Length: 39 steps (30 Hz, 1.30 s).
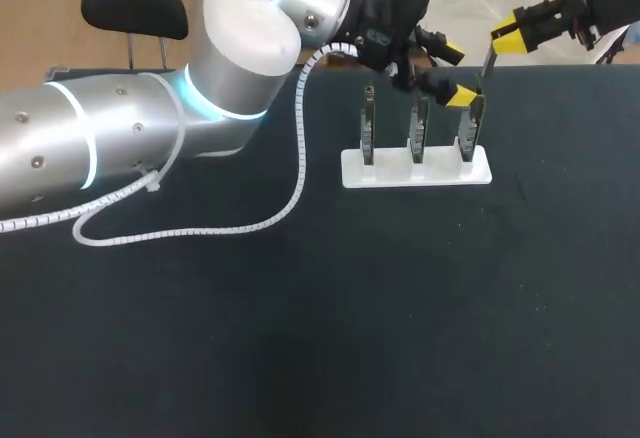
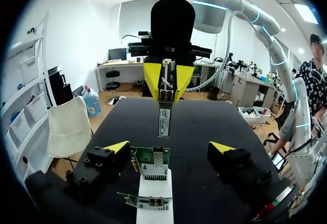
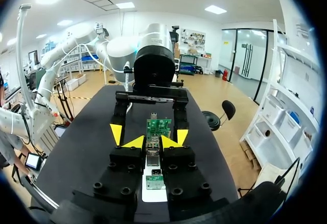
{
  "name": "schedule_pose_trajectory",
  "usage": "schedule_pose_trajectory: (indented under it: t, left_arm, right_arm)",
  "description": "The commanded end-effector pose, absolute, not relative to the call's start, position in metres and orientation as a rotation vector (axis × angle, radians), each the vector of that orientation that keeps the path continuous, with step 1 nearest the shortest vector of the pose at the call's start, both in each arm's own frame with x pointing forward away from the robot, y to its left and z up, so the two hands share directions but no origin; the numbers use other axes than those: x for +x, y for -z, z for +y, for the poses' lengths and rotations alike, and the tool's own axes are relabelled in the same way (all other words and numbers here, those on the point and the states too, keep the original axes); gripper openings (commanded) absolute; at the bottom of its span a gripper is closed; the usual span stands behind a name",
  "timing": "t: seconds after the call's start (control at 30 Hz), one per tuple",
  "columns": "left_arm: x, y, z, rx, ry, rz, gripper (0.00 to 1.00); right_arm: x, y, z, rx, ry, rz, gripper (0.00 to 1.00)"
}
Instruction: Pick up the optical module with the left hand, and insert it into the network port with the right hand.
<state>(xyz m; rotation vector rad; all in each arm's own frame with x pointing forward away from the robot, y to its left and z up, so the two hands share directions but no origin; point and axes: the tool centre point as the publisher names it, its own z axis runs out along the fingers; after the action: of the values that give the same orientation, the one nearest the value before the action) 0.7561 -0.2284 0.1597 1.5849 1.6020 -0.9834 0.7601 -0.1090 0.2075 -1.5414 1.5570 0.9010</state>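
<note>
The optical module, a thin silver bar, hangs tip-down with my right gripper shut on its top end, above the far right of the card stand. In the left wrist view it hangs just ahead of and above a green network card. My left gripper is open, its fingers on either side of that card and holding nothing. In the head view the left gripper hovers over the rightmost card. In the right wrist view my right gripper pinches the module above the card.
A white stand holds three upright network cards in a row at the table's far side. My left arm's white spiral cable loops across the dark tabletop, left of the stand.
</note>
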Motion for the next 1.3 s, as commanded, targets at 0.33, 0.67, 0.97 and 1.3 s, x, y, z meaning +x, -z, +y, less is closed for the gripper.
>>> schedule_pose_trajectory:
  t: [0.33, 0.67, 0.97, 1.3]
  left_arm:
    - [0.7637, -0.1577, -0.2349, 1.638, 0.981, 1.616, 1.00]
    - [0.7616, -0.1554, -0.2338, 1.635, 0.985, 1.627, 1.00]
    - [0.7599, -0.1557, -0.2345, 1.618, 0.984, 1.577, 1.00]
    - [0.7599, -0.1557, -0.2345, 1.618, 0.984, 1.577, 1.00]
  right_arm:
    - [0.7617, -0.2070, -0.1094, -1.542, -0.903, 1.560, 0.00]
    - [0.7615, -0.2070, -0.1098, -1.548, -0.903, 1.558, 0.00]
    - [0.7621, -0.2047, -0.1101, -1.545, -0.906, 1.562, 0.00]
    - [0.7634, -0.1978, -0.1103, -1.589, -0.907, 1.555, 0.00]
